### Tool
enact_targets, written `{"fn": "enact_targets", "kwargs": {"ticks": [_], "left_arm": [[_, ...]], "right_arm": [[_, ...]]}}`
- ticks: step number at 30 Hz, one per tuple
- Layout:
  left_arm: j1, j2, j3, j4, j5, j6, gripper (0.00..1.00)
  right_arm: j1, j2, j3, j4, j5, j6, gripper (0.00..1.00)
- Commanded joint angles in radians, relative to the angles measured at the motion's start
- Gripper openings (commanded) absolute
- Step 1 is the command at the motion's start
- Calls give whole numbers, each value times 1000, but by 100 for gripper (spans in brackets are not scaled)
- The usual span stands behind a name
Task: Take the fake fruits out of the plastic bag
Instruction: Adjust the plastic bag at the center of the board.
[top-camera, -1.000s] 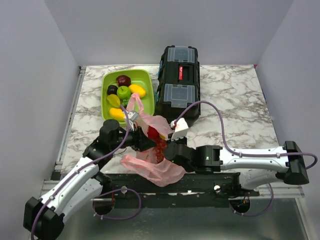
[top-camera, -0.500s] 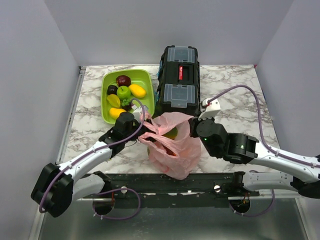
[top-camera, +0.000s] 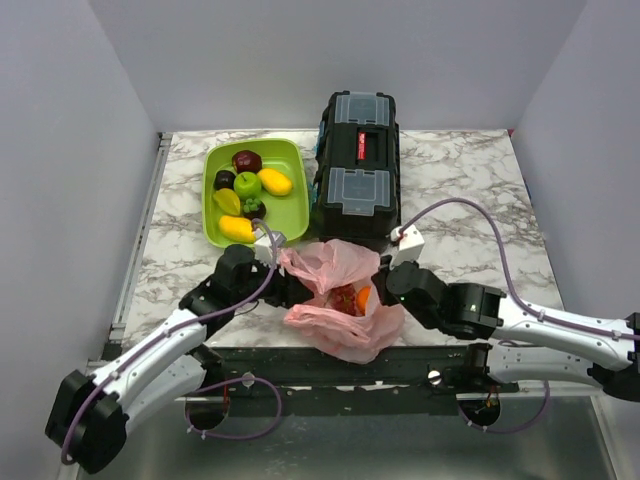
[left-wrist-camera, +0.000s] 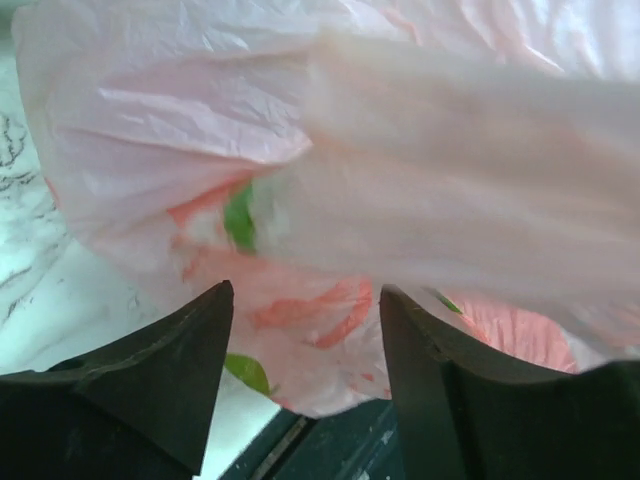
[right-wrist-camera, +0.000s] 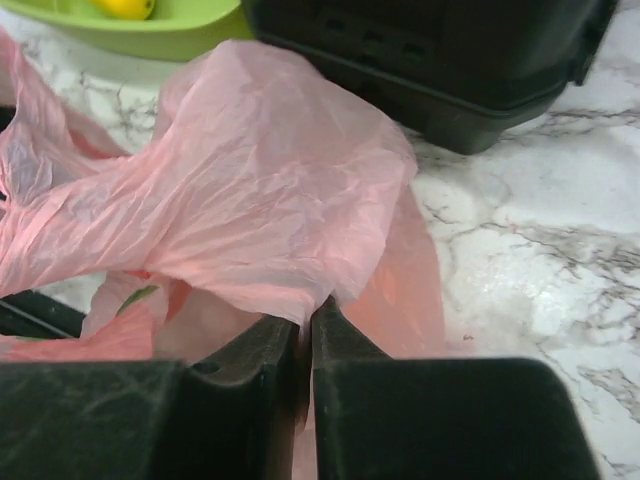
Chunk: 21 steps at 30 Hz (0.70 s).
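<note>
The pink plastic bag (top-camera: 335, 270) lies slumped at the table's front edge, its mouth facing up. Through the mouth I see a dark red grape bunch (top-camera: 343, 298) and an orange (top-camera: 364, 296); other fake fruits are hidden by the film. My right gripper (top-camera: 386, 284) is at the bag's right side, and in the right wrist view this gripper (right-wrist-camera: 308, 312) is shut on a fold of the bag (right-wrist-camera: 250, 180). My left gripper (top-camera: 283, 287) is at the bag's left side. In the left wrist view it (left-wrist-camera: 305, 292) stands open, with bag film (left-wrist-camera: 200, 120) just beyond its tips.
A lime-green tray (top-camera: 291, 212) with several fruits stands behind the bag on the left. A black toolbox (top-camera: 355, 165) stands right behind the bag, close to the film. The marble table's front edge (top-camera: 430, 350) runs under the bag's lower part.
The bag, held up and stretched half a second ago, has sunk and slumped. The left gripper came down, and its jaws have spread wider.
</note>
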Motion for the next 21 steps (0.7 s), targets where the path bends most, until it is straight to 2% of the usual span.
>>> {"fn": "enact_targets", "kwargs": {"ticks": [1,5,9,14,17,21], "left_arm": [[1,-167,18,-144,-12,53,64],[1,-201,86,-155,16,20,74],[2,-212,168,-164,32,33,78],[2,-207,220,-153,94,24,78],[1,-215,215,-129,132,4,78],[2,-219,192,-67,190,-30,78]], "right_arm": [[-1,54,33,-16,-154,7,19],[0,123,150,-142,-149,-37,43],[1,130,239,-195,-195,-86,57],[2,78,265,-112,-385,-123,63],[1,52,228,-7,-528,-131,63],[13,64,172,89,-644,-127,63]]}}
